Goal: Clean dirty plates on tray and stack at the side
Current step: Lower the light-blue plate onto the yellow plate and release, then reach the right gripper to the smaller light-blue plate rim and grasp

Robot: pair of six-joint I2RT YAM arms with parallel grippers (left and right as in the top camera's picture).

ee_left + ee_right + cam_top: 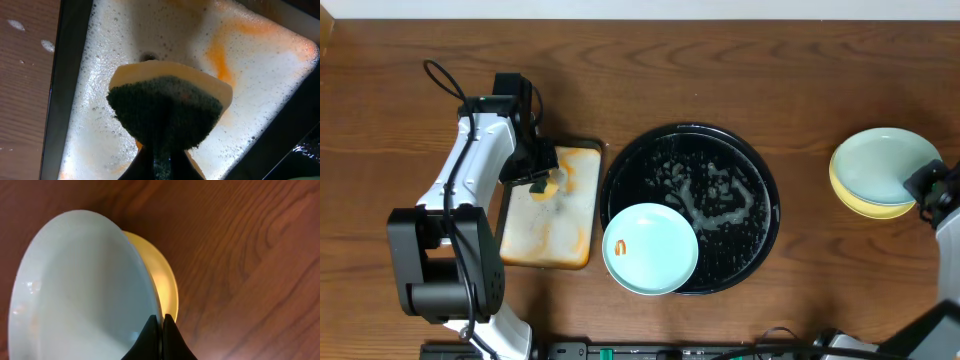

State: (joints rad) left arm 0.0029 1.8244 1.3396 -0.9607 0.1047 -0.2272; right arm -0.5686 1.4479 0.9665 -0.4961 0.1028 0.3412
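Mint plate (75, 290), pinched by right end effector (162, 320)

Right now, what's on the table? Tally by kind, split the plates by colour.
Mint-blue plates: 2
Yellow plate: 1
Trays: 2, black tray and soapy tray
Sponge: 1
Total: 6

Yellow plate (865, 207) mostly hidden under mint plate (885, 165); right arm (948, 240) cut off at picture edge.
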